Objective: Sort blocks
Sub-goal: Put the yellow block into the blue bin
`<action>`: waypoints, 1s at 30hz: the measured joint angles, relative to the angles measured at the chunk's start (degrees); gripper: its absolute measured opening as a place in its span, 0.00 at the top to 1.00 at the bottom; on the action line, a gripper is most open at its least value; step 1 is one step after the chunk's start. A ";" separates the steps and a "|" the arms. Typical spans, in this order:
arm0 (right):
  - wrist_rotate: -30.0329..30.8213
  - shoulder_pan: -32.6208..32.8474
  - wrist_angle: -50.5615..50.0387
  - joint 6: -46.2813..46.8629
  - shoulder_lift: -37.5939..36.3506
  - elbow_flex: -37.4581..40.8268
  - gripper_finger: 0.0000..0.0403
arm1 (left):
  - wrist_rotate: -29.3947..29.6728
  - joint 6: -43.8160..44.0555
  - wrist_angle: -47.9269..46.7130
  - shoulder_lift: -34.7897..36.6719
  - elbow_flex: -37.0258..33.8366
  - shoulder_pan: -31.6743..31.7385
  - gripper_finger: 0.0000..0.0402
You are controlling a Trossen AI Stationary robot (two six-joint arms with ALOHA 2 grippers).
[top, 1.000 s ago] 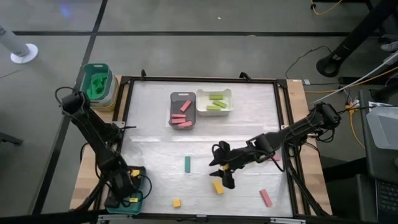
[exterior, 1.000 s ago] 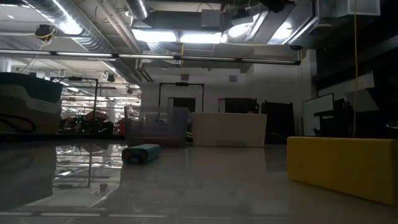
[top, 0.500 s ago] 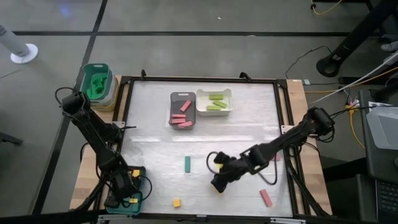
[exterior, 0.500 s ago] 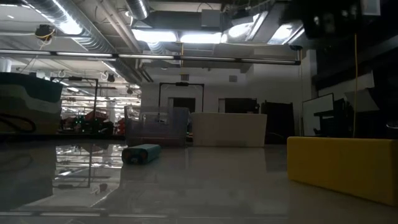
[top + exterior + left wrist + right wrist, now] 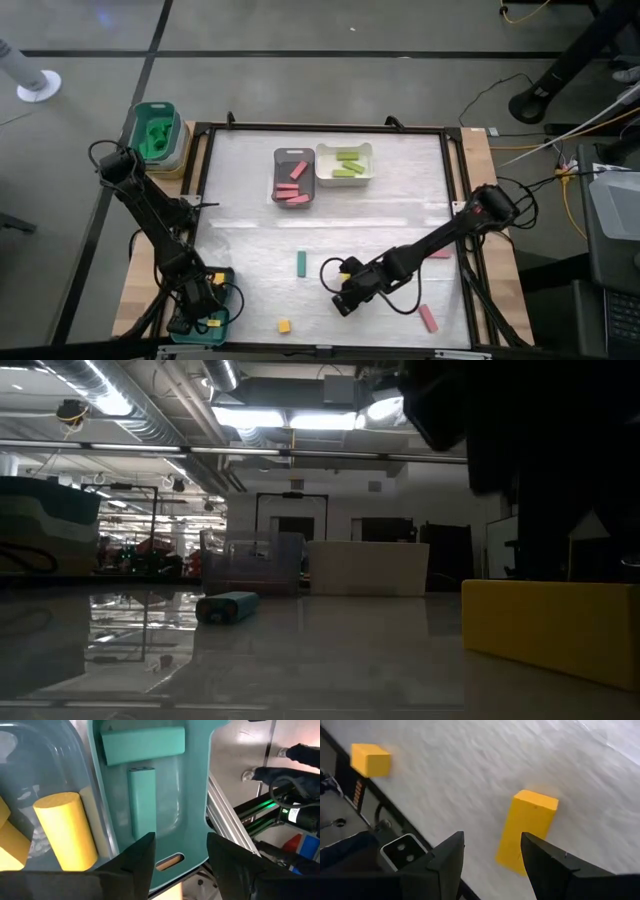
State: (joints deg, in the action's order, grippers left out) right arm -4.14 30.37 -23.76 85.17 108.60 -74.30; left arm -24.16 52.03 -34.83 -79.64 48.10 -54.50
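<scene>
Currently the table (image 5: 400,200), a pale sheet inside a black frame, fills the high view's centre. Right arm reaches from the right edge toward lower centre; right gripper (image 5: 341,303) hangs over the yellow bar (image 5: 526,831), fingers parted and empty, the bar just ahead of them and not gripped. Left arm runs down the left side; left gripper (image 5: 178,851) is over the teal tray (image 5: 205,318) at lower left, fingers apart, holding nothing.

Containers:
- Teal tray: smooth glossy plastic, with two teal bars inside; yellow blocks (image 5: 67,827) are in the dark grey-blue tray beside it.
- Grey tray (image 5: 276,160), upper centre: rectangular, pink bars (image 5: 293,185) in it.
- White tray (image 5: 368,176), touching the grey one's right side: light green bars (image 5: 346,164).
- Teal bin (image 5: 135,115), upper left off the table: green pieces, shapes unclear.

Loose on the table:
- Pink bar (image 5: 428,318), lower right.
- Teal bar (image 5: 301,264), left of the right gripper, upright in frame.
- Yellow cube (image 5: 284,326), bottom centre, sharp-edged, matte.

Low view: the yellow bar sits at right as a plain rectangular slab on a reflective surface.
</scene>
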 joint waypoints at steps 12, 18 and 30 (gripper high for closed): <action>-1.46 -0.02 -0.09 0.54 0.54 -1.25 0.51 | 0.00 -0.13 0.02 0.00 0.00 0.00 0.59; -1.79 -0.02 -6.77 0.58 0.49 -4.04 0.51 | 0.00 -1.37 0.02 0.00 0.00 0.00 0.59; 0.79 -0.02 -9.10 4.88 1.21 -4.11 0.51 | 0.01 -2.97 0.02 0.00 0.00 0.07 0.59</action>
State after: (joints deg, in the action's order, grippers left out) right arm -3.35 30.35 -32.86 90.05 109.81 -78.41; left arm -24.15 49.06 -34.81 -79.64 48.10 -54.43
